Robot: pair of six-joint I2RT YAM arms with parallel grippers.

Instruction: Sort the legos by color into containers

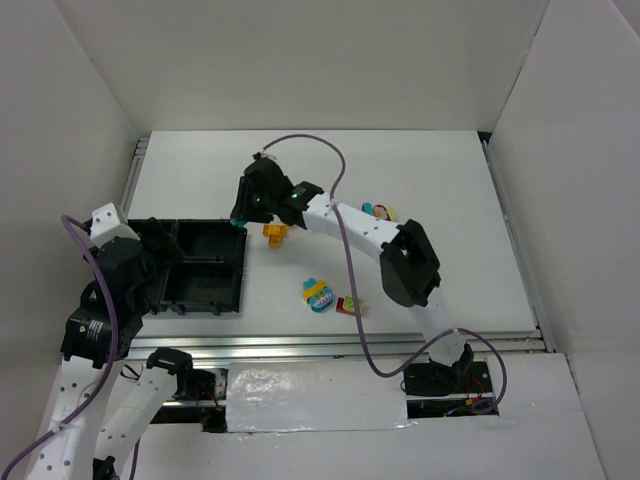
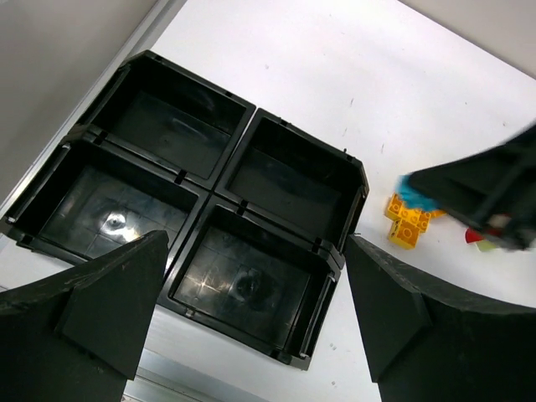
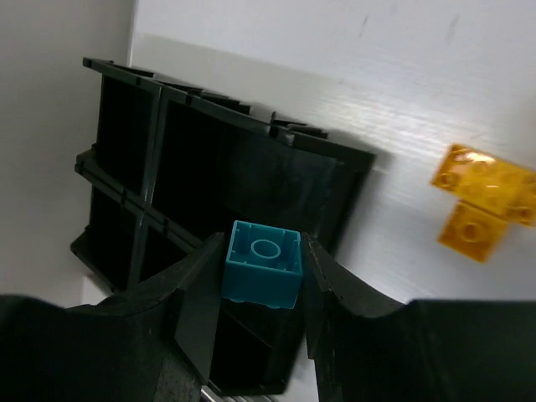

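White tabletop point(image 1: 440, 190) between pale side walls carries the scene. Right gripper point(image 3: 264, 280): its two fingers are clamped on the sides of a single cyan brick point(image 3: 264, 264), held at the right edge of the black tray point(image 3: 251, 172), by the far right compartment. Just to the right of that grip, a small cluster of orange bricks point(image 3: 481, 201) lies on the tabletop, near the tray but apart from it. Tray: four square compartments, each showing only its bare, glossy floor in the left wrist view. Left gripper point(image 2: 255, 276): jaws spread wide, nothing between them, hanging above the tray's left side. Farther right, a multicoloured brick group point(image 1: 319, 294) and a red-and-green piece point(image 1: 350, 305) lie near the front of the table. Another mixed piece point(image 1: 380, 211) lies beyond the right arm, which reaches across the table between them, trailing a purple cable point(image 1: 345, 250).
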